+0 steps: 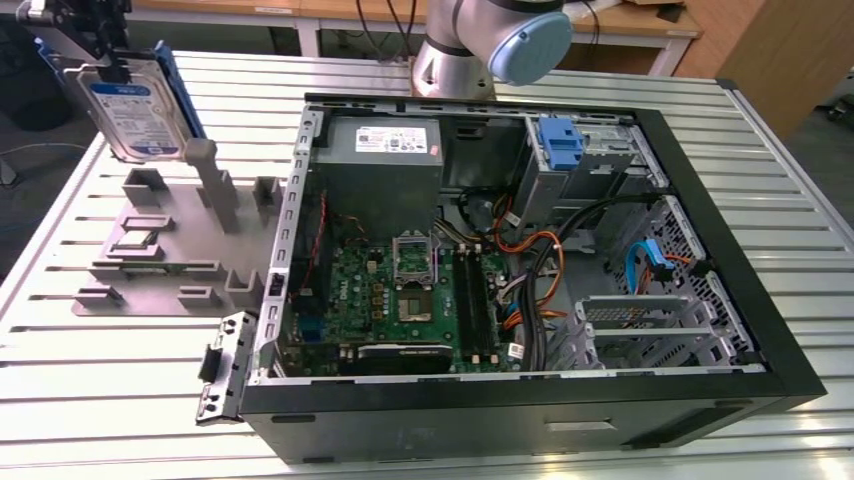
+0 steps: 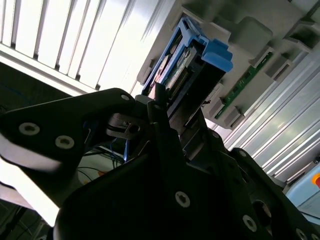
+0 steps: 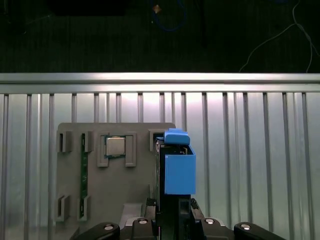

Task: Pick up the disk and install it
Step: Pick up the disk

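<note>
The disk [image 1: 134, 112], a silver drive with a white-and-blue label in a blue carrier frame, hangs upright over the grey holder plate [image 1: 154, 255] at the exterior view's left. My gripper [image 1: 94, 50] is shut on its top edge. In both wrist views I see the disk edge-on: its blue frame [image 3: 178, 172] rises from between my fingers [image 3: 172, 222], above the holder plate [image 3: 115, 195]. In the second wrist view the disk [image 2: 192, 67] sticks out past the black fingers [image 2: 165, 125].
The open computer case [image 1: 747, 290] lies on the slatted metal table [image 1: 80, 400], showing the motherboard [image 1: 400, 290], cables and a tall blue bracket [image 1: 561, 140] at its far end. A grey metal cage [image 1: 654, 320] sits inside. The holder plate carries a processor chip [image 3: 115, 146] and a memory stick [image 3: 84, 180].
</note>
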You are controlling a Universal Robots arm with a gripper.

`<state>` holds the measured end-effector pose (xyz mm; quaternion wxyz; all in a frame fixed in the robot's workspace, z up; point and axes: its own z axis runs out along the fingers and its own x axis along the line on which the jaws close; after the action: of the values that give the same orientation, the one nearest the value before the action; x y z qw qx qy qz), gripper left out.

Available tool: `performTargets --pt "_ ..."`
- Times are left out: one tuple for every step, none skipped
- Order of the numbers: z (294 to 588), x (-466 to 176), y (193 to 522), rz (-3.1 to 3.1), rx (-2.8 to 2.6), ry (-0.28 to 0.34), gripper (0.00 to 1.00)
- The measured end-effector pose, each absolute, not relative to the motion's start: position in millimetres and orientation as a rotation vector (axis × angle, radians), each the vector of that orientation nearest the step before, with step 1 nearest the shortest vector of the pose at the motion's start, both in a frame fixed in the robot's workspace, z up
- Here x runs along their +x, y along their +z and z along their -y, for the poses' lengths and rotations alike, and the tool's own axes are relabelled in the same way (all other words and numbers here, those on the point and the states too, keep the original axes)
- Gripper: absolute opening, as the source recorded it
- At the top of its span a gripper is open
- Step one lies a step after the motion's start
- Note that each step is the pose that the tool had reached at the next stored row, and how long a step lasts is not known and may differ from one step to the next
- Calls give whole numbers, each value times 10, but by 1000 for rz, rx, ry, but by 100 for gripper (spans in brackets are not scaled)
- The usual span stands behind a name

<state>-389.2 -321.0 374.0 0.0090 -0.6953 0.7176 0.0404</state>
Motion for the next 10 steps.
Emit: performTargets --pt "3210 -3892 3756 -2241 -2172 126 35" --pt "3210 -3892 3769 -2241 -2172 126 35" --pt "3210 -3893 3776 -2241 -2172 126 35" --pt "3210 -3893 3778 -2241 -2172 126 35" --pt "3210 -3892 3779 -2241 -2171 126 35" --pt "3210 -3892 3782 -2241 -2172 126 35" --pt "3210 -3892 3782 -2241 -2172 126 35" --pt "3210 -3892 3783 -2241 -2172 126 35" --pt "3210 -3892 3784 -2242 -2172 126 35" --pt "3210 -3893 3787 -2242 -2172 126 35"
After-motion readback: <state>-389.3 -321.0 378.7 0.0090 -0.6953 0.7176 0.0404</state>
